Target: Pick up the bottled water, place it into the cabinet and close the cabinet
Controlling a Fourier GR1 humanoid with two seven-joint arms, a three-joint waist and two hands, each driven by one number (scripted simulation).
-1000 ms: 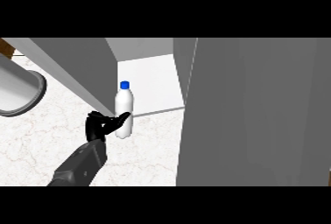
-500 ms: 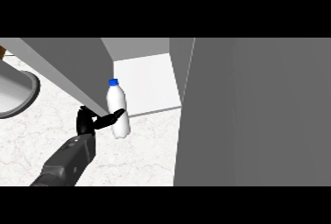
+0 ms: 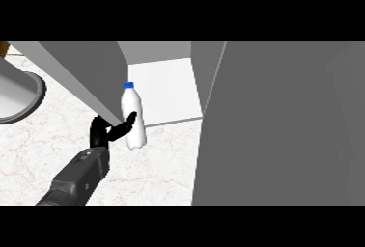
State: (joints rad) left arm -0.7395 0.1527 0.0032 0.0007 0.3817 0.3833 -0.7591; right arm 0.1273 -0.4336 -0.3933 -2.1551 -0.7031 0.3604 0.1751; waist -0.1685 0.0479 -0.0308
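The bottled water is white with a blue cap and stands upright in the air, in front of the open cabinet's front edge. My left hand is curled round the bottle's lower left side, with one finger lying across it. The cabinet's white floor lies just behind the bottle. Its grey door stands open and fills the right of the view. The right hand does not show.
A slanted grey cabinet panel runs down the left, just above my hand. A grey round pot sits at the far left on the white marble counter.
The bottle has stayed in my left hand and risen slightly against the cabinet opening. The hand first shifted left, then a little back to the right.
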